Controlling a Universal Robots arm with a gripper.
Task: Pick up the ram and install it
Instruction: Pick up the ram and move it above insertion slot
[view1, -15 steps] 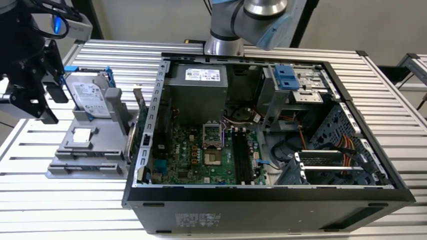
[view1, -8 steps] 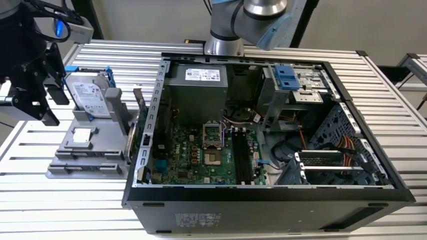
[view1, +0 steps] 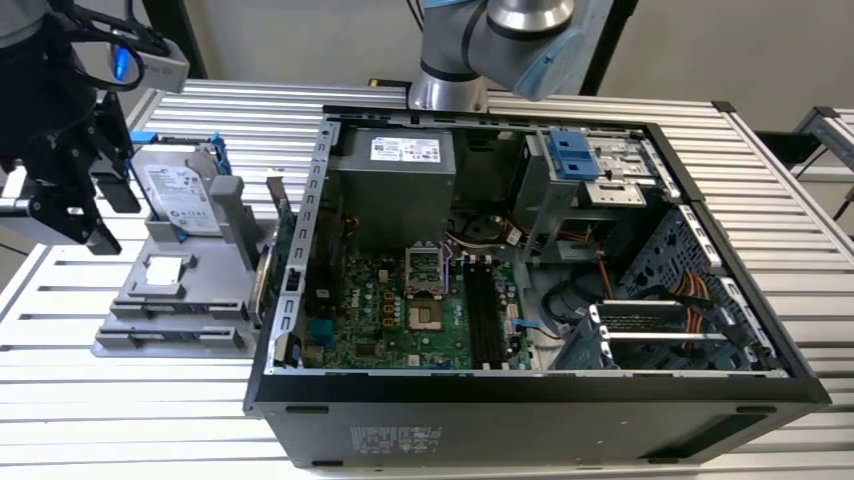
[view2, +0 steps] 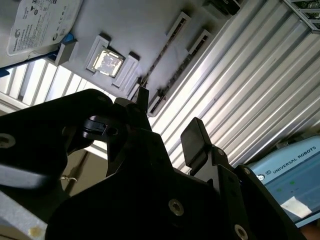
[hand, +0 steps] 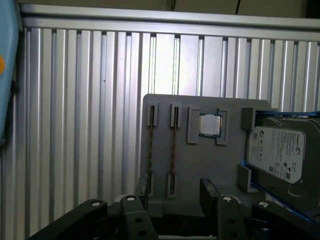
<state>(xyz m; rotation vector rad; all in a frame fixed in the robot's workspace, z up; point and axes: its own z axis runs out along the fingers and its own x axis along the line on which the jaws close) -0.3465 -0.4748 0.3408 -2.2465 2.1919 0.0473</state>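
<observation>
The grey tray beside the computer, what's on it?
A silver hard drive, a square chip and two thin ram sticks on edge sit on the grey tray. The open gripper covers one edge.

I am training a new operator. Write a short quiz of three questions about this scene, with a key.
1. True or false: the end effector already holds the ram.
2. Multiple choice: in the gray holder, what sits between the ram and the hard drive? A) a processor chip B) a fan C) a screwdriver
3. Fill in: the computer case has its side ____, so the motherboard shows.
Key: 1 false; 2 A; 3 open.
</observation>
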